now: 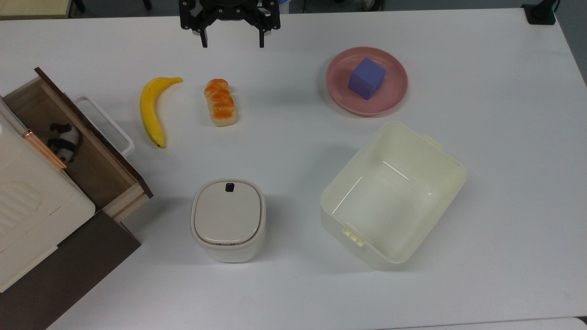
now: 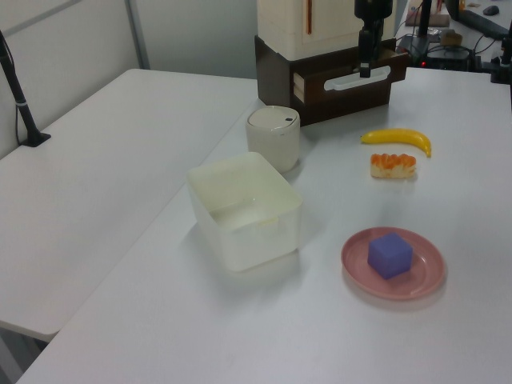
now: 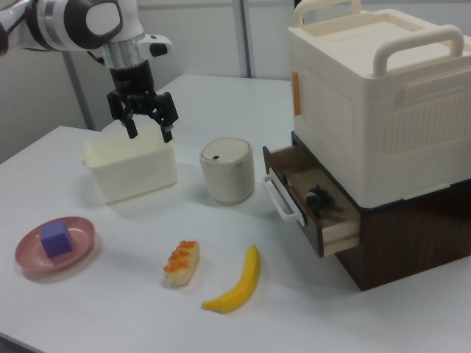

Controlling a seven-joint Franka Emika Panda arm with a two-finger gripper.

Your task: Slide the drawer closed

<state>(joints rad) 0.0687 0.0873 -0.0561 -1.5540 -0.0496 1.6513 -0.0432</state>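
Drawer (image 1: 98, 172) stood pulled out at counter's (image 1: 293, 284) left edge in the top view, small toy inside. Claw (image 1: 231, 41) hung wide open, empty, above far edge. Approach step; next move likely required reaching white handle (image 3: 280, 197), pushing inward

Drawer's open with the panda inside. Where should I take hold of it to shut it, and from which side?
Go for the white loop handle on the drawer front panel. It stands proud, leaving a gap for a finger. Bring the open gripper in from the table side, the right view's left, then push toward the cabinet.
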